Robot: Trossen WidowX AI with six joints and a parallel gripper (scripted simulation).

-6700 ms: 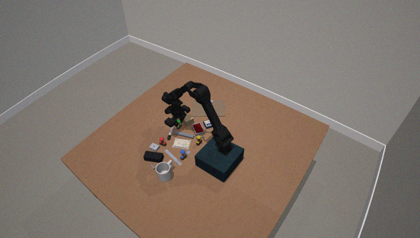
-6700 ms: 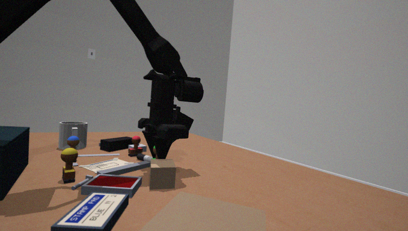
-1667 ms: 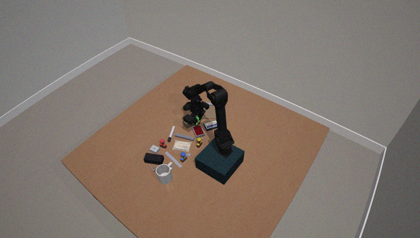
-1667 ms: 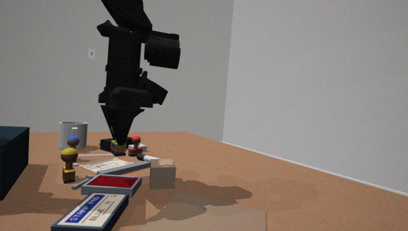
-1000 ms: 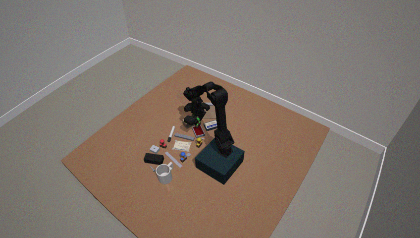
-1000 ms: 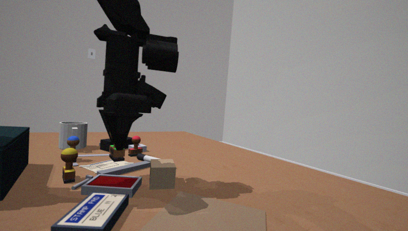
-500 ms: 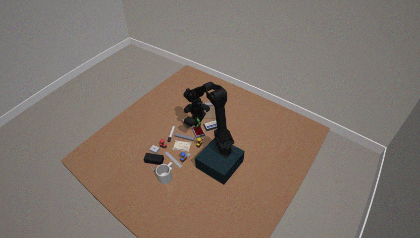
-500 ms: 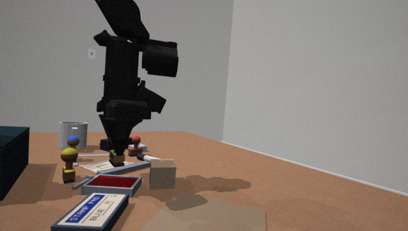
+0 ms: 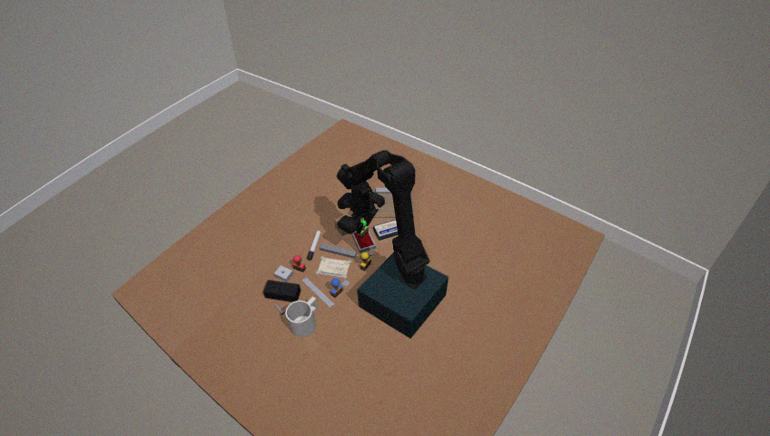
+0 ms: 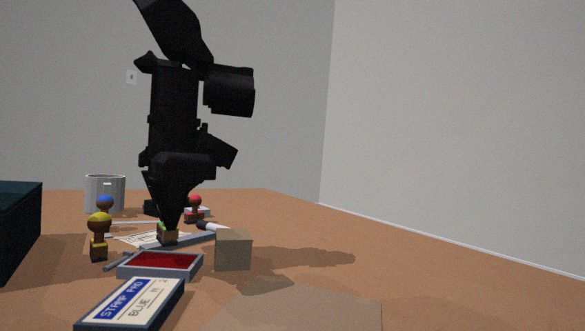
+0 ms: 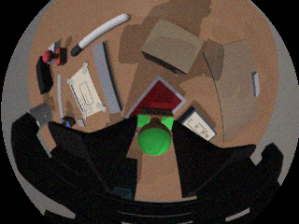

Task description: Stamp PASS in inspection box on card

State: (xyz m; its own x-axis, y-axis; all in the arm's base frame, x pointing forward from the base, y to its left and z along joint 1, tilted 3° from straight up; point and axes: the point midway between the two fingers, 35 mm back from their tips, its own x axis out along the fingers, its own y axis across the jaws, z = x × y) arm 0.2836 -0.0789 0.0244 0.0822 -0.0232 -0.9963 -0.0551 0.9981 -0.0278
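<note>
My gripper is shut on the PASS stamp, which has a green knob and a wooden base. It holds the stamp upright, low over the near edge of the open red ink pad. I cannot tell whether the stamp face touches the ink. The white card lies flat a short way beyond the pad, next to a grey bar.
Yellow, blue and red stamps stand around the card. A closed blue pad tin, cardboard box, marker, mug, black box lie nearby.
</note>
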